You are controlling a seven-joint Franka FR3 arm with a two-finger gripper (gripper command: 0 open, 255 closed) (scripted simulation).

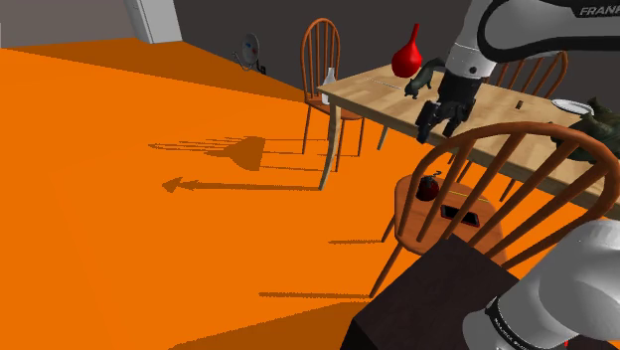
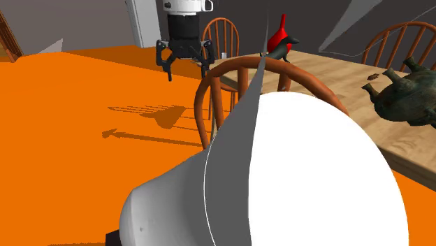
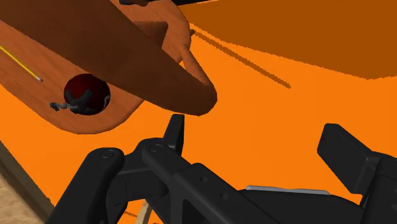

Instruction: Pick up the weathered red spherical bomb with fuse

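1. You have open air straight down from the wide-apart black two-finger gripper [image 1: 440, 117] to the orange floor beside the round brown wooden chair seat [image 1: 409, 209].
2. The chair's curved brown back rail [image 1: 517, 129] and its spindles fence the seat on the stand's side.
3. The light wooden table [image 1: 373, 91] edge lies close behind the seat.
4. In the wrist view, the rail crosses just beside the dark red sphere with fuse [image 3: 87, 93].

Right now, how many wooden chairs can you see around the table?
3. The end chair stands at the table's left end in the shoulder view; the back chair sits beyond the table; the near chair carries the dark red bomb on its seat. Others may be hidden.
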